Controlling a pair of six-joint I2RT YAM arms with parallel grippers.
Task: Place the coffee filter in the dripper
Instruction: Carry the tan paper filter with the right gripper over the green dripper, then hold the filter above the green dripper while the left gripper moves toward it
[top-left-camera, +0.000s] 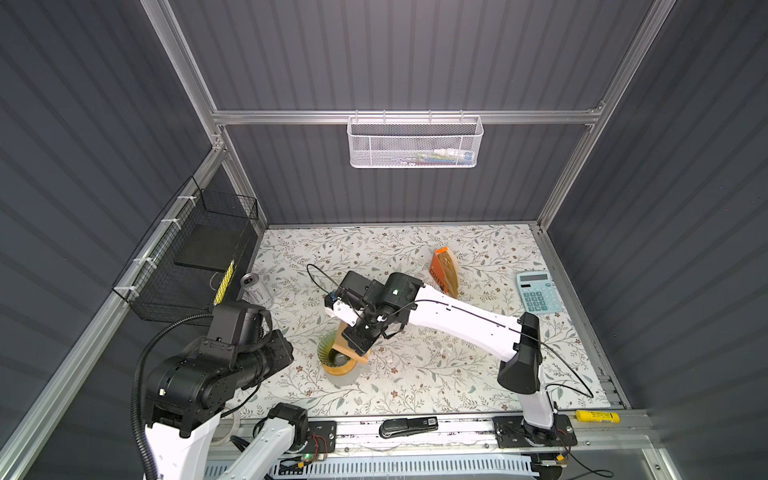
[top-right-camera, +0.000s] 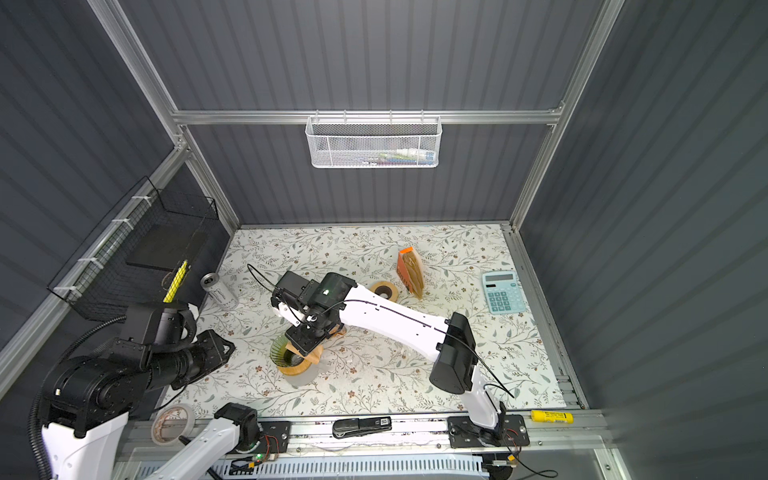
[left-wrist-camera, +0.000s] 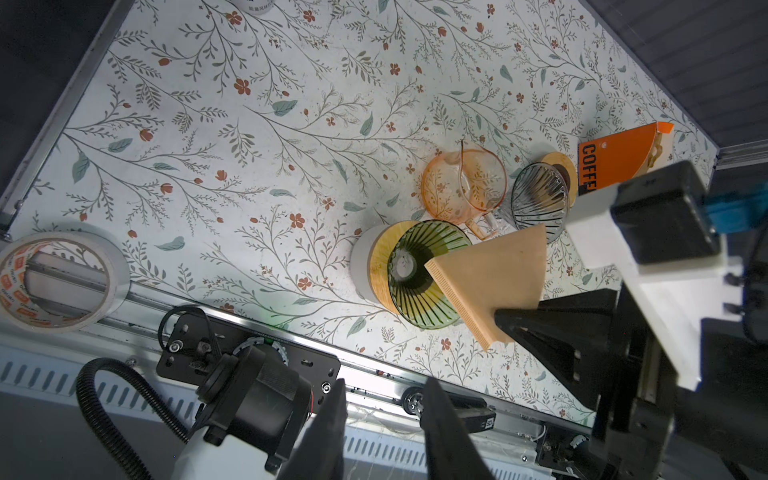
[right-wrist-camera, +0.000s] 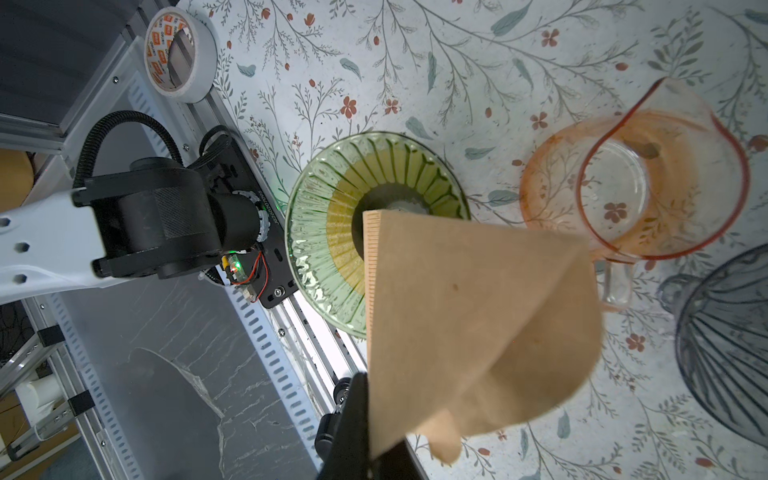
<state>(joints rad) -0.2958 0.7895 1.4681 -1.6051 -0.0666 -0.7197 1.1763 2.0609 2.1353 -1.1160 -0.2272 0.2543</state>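
R. gripper (left-wrist-camera: 513, 321) is clamped on the brown paper filter (right-wrist-camera: 478, 324) near its wide end. We see the filter's pointed end over the mouth of the green glass dripper (right-wrist-camera: 316, 224); contact w/ the glass unclear. L. gripper (left-wrist-camera: 386, 436), beside the dripper, has jaws partly apart, empty.

coffee filter (right-wrist-camera: 478, 324): plain tan, ridged seam edge. dripper (right-wrist-camera: 332, 232): green ribbed glass, yellow wood-grain base ring. counter (left-wrist-camera: 249, 124): white, grey-green leaf sprigs, rust-red flowers. carafe (right-wrist-camera: 552, 195): orange-tinted clear. calculator (top-left-camera: 537, 291): pale blue. tape roll (left-wrist-camera: 110, 266): white, orange print.
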